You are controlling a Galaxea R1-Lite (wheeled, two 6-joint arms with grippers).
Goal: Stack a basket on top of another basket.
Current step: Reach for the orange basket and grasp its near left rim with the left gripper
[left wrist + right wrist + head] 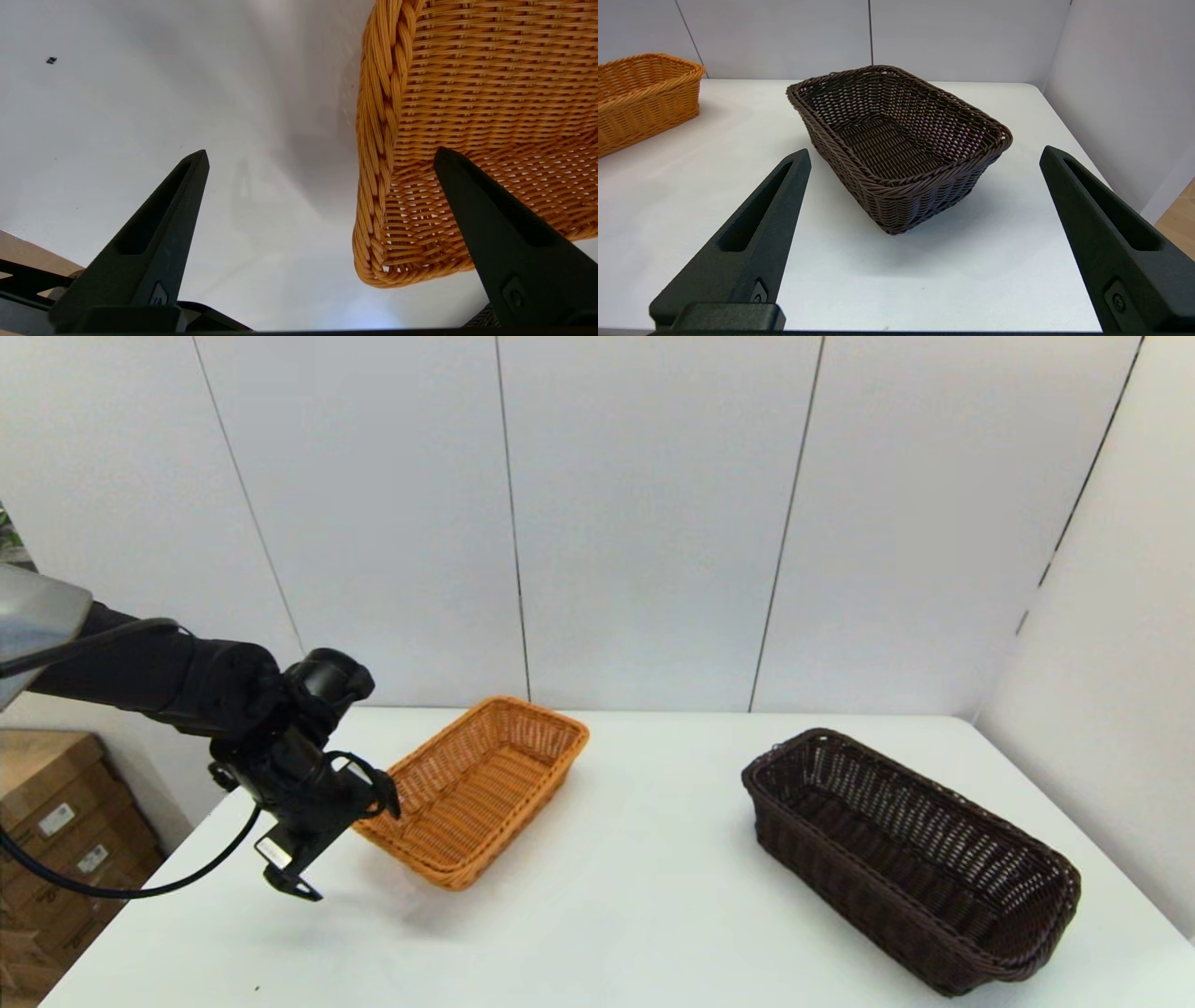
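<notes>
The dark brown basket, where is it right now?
In the head view the dark brown basket sits on the table's right side, apart from the orange basket at left-centre, untouched by either gripper.

Both the dark brown basket (910, 859) and the orange-tan basket (476, 789) are woven wicker, perhaps plastic; the table (635, 896) is smooth, matt white.

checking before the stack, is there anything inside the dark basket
Nothing shows inside the dark basket: the right wrist view sees only its bare woven floor and walls. In the head view its near wall hides a strip of the floor. The tan basket sits apart from it.
</notes>
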